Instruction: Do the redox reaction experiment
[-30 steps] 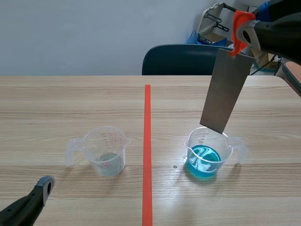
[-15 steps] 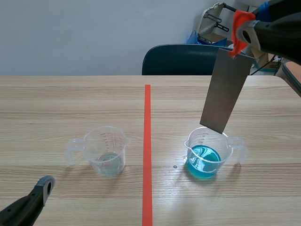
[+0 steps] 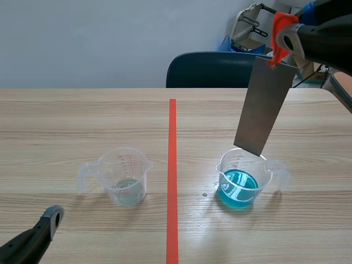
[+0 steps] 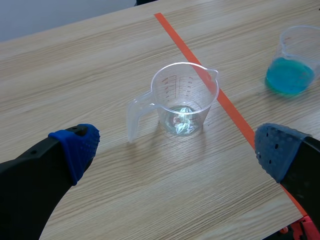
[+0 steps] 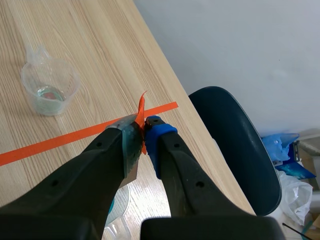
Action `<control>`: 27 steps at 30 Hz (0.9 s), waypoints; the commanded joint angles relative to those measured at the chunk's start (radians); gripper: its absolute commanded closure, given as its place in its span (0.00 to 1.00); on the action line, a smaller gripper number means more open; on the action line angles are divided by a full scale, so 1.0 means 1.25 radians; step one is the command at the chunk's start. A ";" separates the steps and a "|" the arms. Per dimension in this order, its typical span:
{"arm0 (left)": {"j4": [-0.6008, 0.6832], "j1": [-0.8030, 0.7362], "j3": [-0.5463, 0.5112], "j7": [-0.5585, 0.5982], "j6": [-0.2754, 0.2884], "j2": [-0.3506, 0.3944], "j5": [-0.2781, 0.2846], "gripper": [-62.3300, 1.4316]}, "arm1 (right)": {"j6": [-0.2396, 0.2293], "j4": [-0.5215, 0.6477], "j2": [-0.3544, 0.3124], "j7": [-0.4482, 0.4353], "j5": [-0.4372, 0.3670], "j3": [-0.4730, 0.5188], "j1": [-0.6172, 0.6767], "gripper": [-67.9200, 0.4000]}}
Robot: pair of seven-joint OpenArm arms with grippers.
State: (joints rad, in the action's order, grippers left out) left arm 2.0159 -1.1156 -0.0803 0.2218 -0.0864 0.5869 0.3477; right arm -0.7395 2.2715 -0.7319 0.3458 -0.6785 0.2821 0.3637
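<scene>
"Since the right end effector (image 5: 145, 131) pinches only the orange tab (image 3: 281, 25), might the metal plate (image 3: 264, 104) swing?"

"Likely. It looks stiff, thin and smooth, hanging tilted over the blue beaker (image 3: 242, 179) at the bench's (image 3: 82, 115) right. The left end effector (image 4: 177, 147) gapes wide, near left."

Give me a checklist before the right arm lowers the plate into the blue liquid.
1. Right gripper shut on the metal plate, by its orange tab: ok.
2. Plate's lower edge over the blue-liquid cup: cannot tell, depth unclear.
3. Plate hanging plumb: not ok, tilted.
4. Blue-liquid cup upright: ok.
5. Left gripper open, away from that cup: ok.
6. Clear cup apart from the plate's path: ok.
</scene>
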 commanded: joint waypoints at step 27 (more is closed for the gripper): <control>0.020 0.004 -0.002 0.017 -0.004 -0.008 -0.001 0.00 | -0.005 0.004 -0.010 0.005 -0.008 -0.039 -0.052 0.98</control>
State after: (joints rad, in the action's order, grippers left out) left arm 2.0159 -1.1156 -0.0803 0.2218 -0.0864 0.5869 0.3454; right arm -0.7395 2.2715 -0.7319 0.3569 -0.6785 0.2481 0.3237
